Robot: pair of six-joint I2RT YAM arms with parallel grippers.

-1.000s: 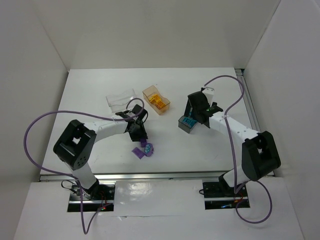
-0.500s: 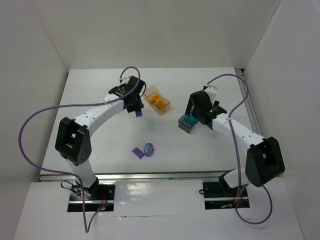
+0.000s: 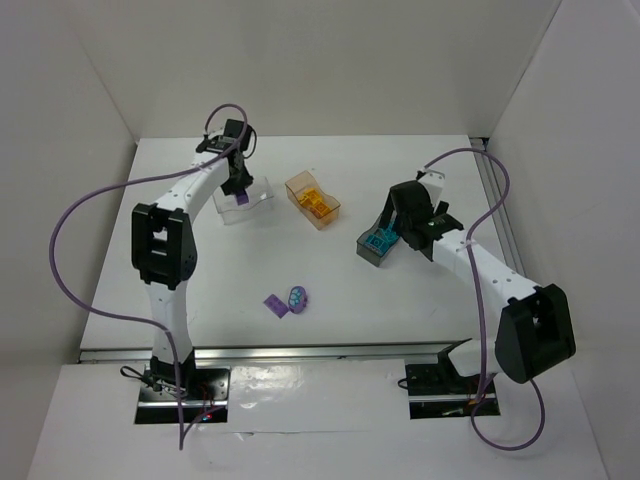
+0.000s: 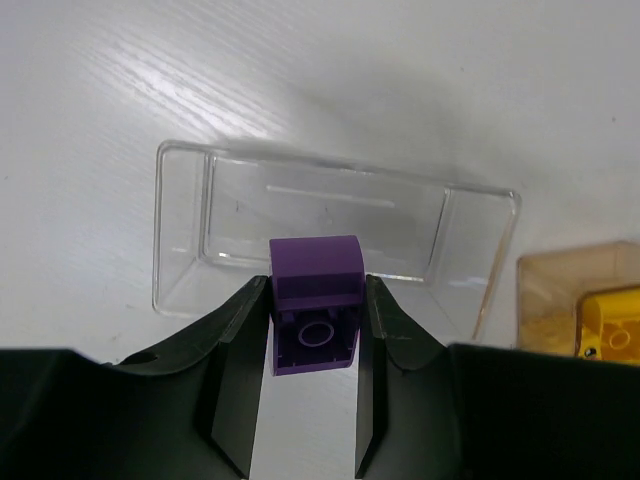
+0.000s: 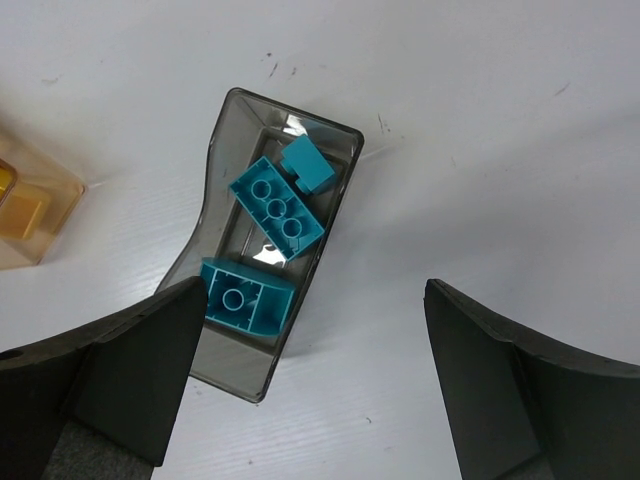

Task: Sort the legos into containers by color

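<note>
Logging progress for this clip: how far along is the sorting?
Done: cyan bricks lie in the grey bin, yellow bricks in the amber bin. In hand: the left gripper holds a purple brick over the empty clear bin. Left: drop it, then fetch two purple pieces from the table.

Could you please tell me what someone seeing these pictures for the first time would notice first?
The left claw pinches a purple brick over the clear bin at the far left of the table. On the right, the open right claw hangs above a dark bin holding three cyan bricks. Two purple pieces lie loose near the front middle.
</note>
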